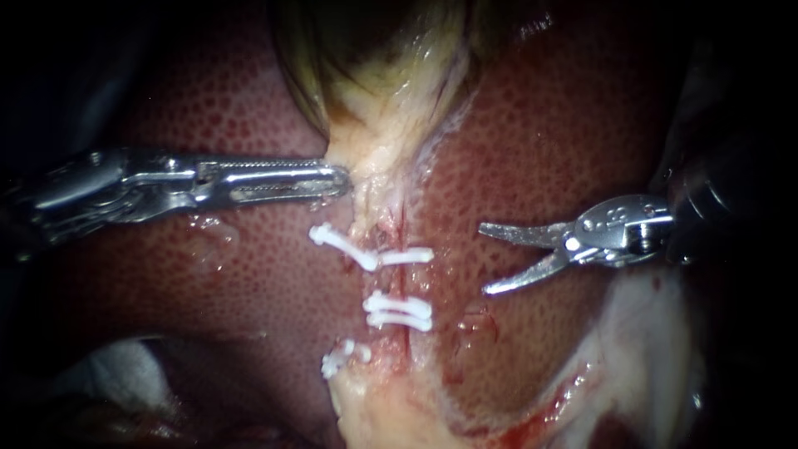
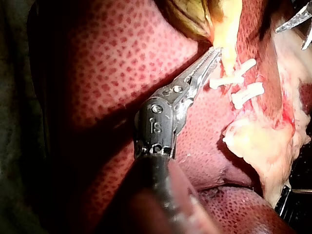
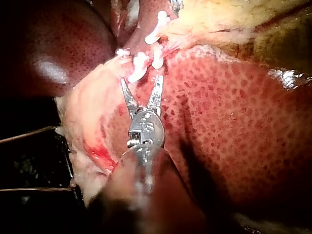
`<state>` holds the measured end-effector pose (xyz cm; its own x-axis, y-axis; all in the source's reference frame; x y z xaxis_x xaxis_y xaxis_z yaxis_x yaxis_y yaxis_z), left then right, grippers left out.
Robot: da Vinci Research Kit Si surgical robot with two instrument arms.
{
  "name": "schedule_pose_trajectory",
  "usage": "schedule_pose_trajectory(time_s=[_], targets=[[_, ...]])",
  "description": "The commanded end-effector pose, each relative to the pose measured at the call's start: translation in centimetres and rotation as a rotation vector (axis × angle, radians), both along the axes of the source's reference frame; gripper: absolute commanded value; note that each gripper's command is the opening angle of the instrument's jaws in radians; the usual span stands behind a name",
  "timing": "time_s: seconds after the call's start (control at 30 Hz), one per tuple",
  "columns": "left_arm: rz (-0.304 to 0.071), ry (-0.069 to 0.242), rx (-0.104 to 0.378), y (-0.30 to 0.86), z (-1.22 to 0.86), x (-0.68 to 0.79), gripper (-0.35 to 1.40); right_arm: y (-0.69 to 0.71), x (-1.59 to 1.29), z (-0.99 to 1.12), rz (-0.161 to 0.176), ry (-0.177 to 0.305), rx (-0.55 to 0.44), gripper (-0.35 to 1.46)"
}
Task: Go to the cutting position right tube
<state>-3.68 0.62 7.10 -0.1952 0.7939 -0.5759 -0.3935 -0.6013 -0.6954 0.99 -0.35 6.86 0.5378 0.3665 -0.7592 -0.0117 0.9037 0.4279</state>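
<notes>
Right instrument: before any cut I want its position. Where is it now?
In the endoscope view the right instrument comes in from the right, its jaws open over the liver, just right of the white clips, touching none.

Your right tube (image 1: 405, 283) shows as a thin reddish line along the right side of the pale strip (image 1: 374, 166) that comes down from the gallbladder (image 1: 374, 50) and lies on the liver (image 1: 249, 274). One white clip (image 1: 409, 256) crosses it on the far side, and a pair of white clips (image 1: 399, 310) crosses it nearer to you. The short stretch between them is bare and whole.
</notes>
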Motion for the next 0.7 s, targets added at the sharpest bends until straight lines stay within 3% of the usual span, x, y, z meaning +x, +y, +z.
schedule_pose_trajectory(time_s=[0.03,0.2,0.3,0.4,0.57,0.7], targets=[[0.000,0.001,0.001,0.01,-0.02,0.02,-0.35,0.00,0.00,0.00,-0.001,0.001,0.000,1.43],[0.006,-0.005,0.008,0.08,-0.14,0.20,-0.35,0.00,-0.01,0.00,-0.001,0.001,0.000,1.43],[-0.007,0.009,0.014,0.20,-0.32,0.39,-0.35,0.00,-0.01,0.00,-0.001,0.001,0.000,1.43],[-0.034,0.002,0.022,0.31,-0.58,0.54,-0.35,0.00,-0.01,0.00,-0.003,0.002,0.001,1.43],[-0.040,-0.007,0.000,0.34,-0.89,0.60,-0.35,-0.01,-0.01,0.00,-0.005,0.004,0.003,1.43],[-0.043,-0.006,-0.006,0.30,-0.97,0.58,-0.35,-0.01,0.00,0.01,-0.005,0.004,0.003,1.43]])
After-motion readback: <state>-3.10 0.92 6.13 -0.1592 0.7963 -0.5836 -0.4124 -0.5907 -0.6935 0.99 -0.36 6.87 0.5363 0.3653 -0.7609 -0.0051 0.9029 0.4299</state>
